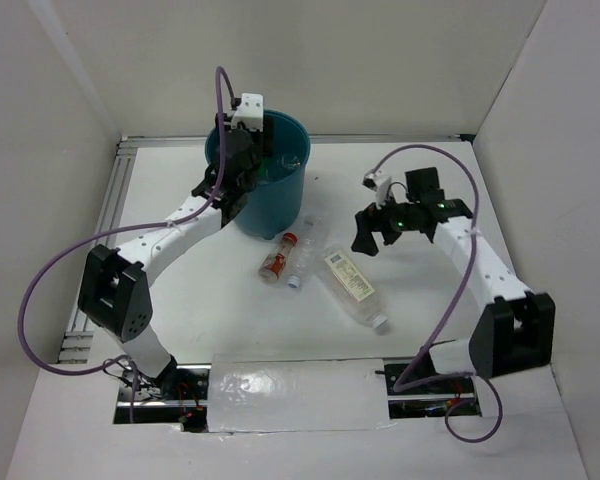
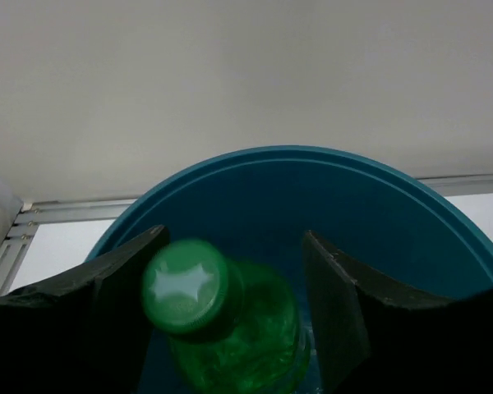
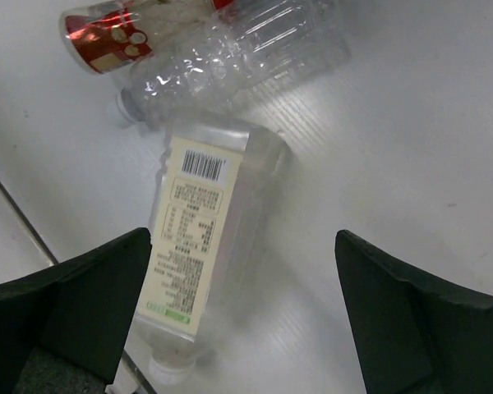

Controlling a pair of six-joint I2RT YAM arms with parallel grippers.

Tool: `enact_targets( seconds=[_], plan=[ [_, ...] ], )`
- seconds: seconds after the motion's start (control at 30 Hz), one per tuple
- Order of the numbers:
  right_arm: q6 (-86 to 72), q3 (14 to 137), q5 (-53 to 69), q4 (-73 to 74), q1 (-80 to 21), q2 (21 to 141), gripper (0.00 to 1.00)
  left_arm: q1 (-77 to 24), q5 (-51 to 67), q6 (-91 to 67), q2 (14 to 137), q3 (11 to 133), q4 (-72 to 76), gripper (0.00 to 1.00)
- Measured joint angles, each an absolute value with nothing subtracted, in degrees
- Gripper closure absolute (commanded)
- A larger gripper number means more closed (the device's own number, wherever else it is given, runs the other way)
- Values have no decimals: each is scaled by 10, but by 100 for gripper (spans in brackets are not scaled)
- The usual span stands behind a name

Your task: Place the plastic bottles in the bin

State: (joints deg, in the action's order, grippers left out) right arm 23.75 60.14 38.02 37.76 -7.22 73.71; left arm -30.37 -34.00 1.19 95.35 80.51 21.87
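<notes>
The teal-blue bin (image 1: 280, 205) stands at the back of the table. My left gripper (image 1: 242, 165) is over its left rim. In the left wrist view the left gripper (image 2: 232, 234) releases a green bottle (image 2: 246, 336) with a green cap (image 2: 185, 283) over the bin's inside (image 2: 312, 189); the right finger stands clear of it. My right gripper (image 1: 368, 232) is open and empty above the table. In the right wrist view the right gripper (image 3: 243, 246) hovers over a clear labelled bottle (image 3: 197, 254) that lies flat.
Three bottles lie in front of the bin: the labelled one (image 1: 352, 285), a clear crumpled one (image 1: 305, 250) (image 3: 238, 49) and a small red-labelled one (image 1: 278, 262) (image 3: 107, 33). White walls enclose the table on the left, right and back.
</notes>
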Motion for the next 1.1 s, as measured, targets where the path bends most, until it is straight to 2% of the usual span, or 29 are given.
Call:
enact_targets(
  seconds=[0.03, 0.07, 0.13, 0.2, 0.23, 0.33, 0.37, 0.57, 0.63, 0.7, 0.73, 0.83, 0.87, 0.93, 1.1],
  plan=[
    [229, 618, 359, 378, -93, 762, 0, -299, -343, 9, 954, 805, 210, 21],
    [222, 630, 342, 375, -110, 788, 0, -295, -343, 6, 954, 806, 209, 14],
    [204, 637, 314, 368, -141, 823, 0, -288, -343, -1, 953, 813, 208, 9],
    [185, 635, 283, 368, -175, 842, 0, -287, -342, -1, 947, 817, 200, 9],
    [176, 635, 269, 367, -191, 848, 0, -291, -342, 4, 940, 818, 193, 4],
    [159, 624, 228, 362, -241, 853, 0, -325, -342, 32, 905, 816, 164, 4],
    [154, 619, 211, 358, -254, 854, 0, -344, -338, 38, 882, 809, 150, 0],
    [141, 588, 161, 351, -288, 867, 0, -490, -325, 7, 673, 684, 50, 0],
    [136, 583, 140, 350, -296, 882, 11, -526, -332, -34, 613, 618, 17, 0],
    [130, 581, 130, 348, -299, 900, 26, -559, -350, -87, 573, 563, -21, 0],
    [128, 582, 128, 345, -298, 903, 43, -574, -359, -114, 564, 537, -40, 0],
    [127, 583, 131, 344, -296, 903, 68, -612, -371, -185, 567, 472, -90, 0],
    [130, 585, 134, 348, -294, 903, 81, -622, -374, -204, 575, 451, -107, 0],
    [141, 592, 143, 360, -285, 904, 88, -633, -378, -231, 593, 427, -132, 0],
    [200, 681, 161, 413, -219, 889, 99, -639, -393, -243, 647, 416, -121, 0]
  ],
)
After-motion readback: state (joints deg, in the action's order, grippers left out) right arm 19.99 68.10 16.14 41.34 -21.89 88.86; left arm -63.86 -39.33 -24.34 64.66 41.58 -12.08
